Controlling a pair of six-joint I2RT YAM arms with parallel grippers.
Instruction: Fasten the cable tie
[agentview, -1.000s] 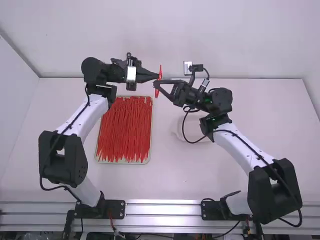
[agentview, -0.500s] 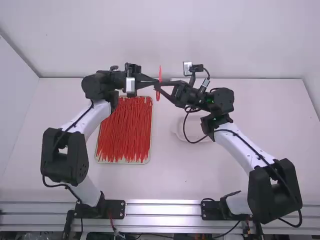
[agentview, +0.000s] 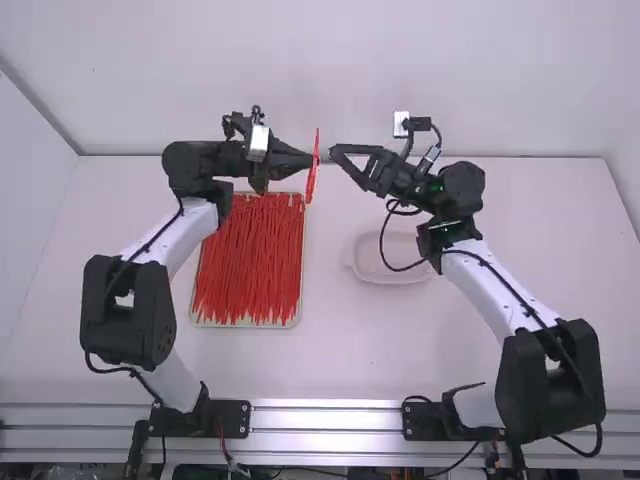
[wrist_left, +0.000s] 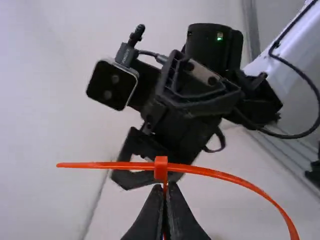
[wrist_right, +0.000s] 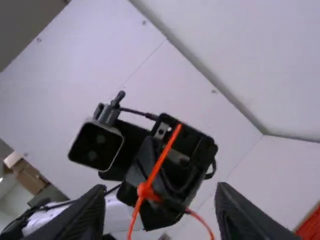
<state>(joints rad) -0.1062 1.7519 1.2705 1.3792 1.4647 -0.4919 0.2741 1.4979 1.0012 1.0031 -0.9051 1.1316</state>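
A red cable tie (agentview: 313, 170) stands upright in the air above the table's back middle, its tail threaded through its head (wrist_left: 160, 167) into a loop. My left gripper (agentview: 303, 160) is shut on it just under the head, fingertips pinched together (wrist_left: 163, 189). My right gripper (agentview: 338, 157) hangs open a short way to the right of the tie, not touching it. In the right wrist view its two fingers (wrist_right: 92, 212) stand wide apart, and the left gripper (wrist_right: 170, 172) faces them with the tie (wrist_right: 159, 159) across its front.
A tray (agentview: 296, 322) heaped with many red cable ties lies on the table under the left arm. A clear shallow container (agentview: 368, 272) sits below the right arm's wrist. The white wall stands close behind both grippers.
The right gripper has let go of the tie, opened and drawn back to the right. The left gripper keeps hold of the tie, which now leans slightly more.
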